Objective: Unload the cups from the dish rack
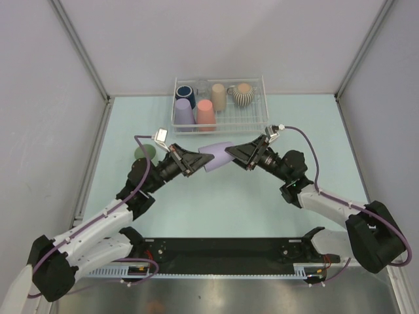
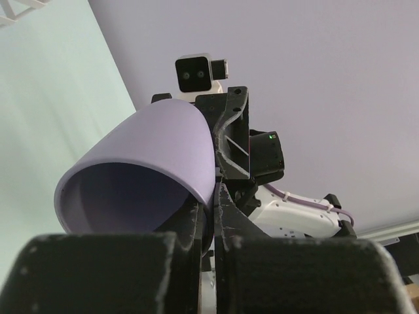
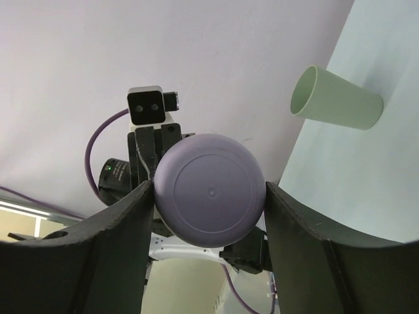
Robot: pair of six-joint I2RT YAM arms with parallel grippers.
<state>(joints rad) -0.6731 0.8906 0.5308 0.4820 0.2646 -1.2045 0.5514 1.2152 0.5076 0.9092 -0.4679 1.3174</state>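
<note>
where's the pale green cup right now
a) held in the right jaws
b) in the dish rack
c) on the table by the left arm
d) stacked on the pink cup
c: the pale green cup is on the table beside the left arm, outside the dish rack.

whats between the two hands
A lavender cup on its side, gripped by the left hand and the right hand; the top view shows it.

White links, black joints on left arm (image 1: 91, 229) & right arm (image 1: 330, 208) — purple cables (image 3: 98, 133) alongside, white wrist cams (image 3: 147, 104).
</note>
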